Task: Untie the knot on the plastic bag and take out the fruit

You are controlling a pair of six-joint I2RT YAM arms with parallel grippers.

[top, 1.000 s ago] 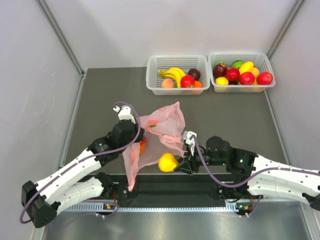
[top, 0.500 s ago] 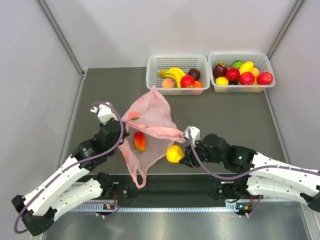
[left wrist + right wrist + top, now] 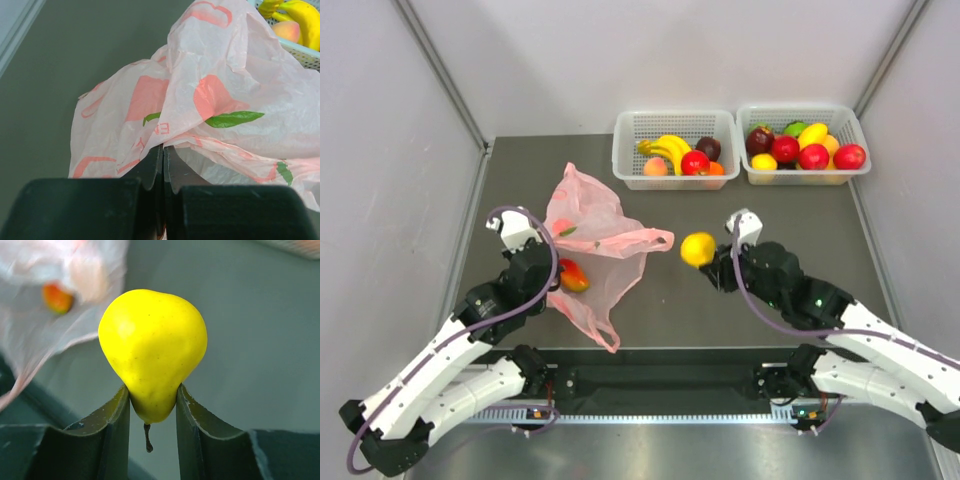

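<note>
Over the table (image 3: 770, 215), in the top view, the plastic bag (image 3: 595, 225) lies crumpled at left-centre. Its two handle loops trail apart, one toward the middle and one toward the near edge. I can make out no knot, so the untying looks done. The left gripper (image 3: 552, 283) sits at the bag's near-left side, apparently pinning the film so the bag cannot drag along as fruit comes out. An orange-red fruit (image 3: 572, 276) shows in the bag's open mouth just beside that gripper. The right gripper (image 3: 708, 258) holds a yellow pear (image 3: 697, 248) clear of the bag, above bare table between the bag and the two baskets (image 3: 620, 165) at the far edge, where it is probably headed.

From the left wrist, the jaws are pressed flat together with a fold of pink film nipped between them. The bag billows up in front. Bananas (image 3: 300, 12) in the nearer basket peek in at the top right.

From the right wrist, the fingers clamp the pear's narrow end with the stem pointing down and the fat end up. This is a firm hold on the part that fits the jaws best. Behind it, blurred, are the bag and the orange-red fruit inside, well apart from the pear.
</note>
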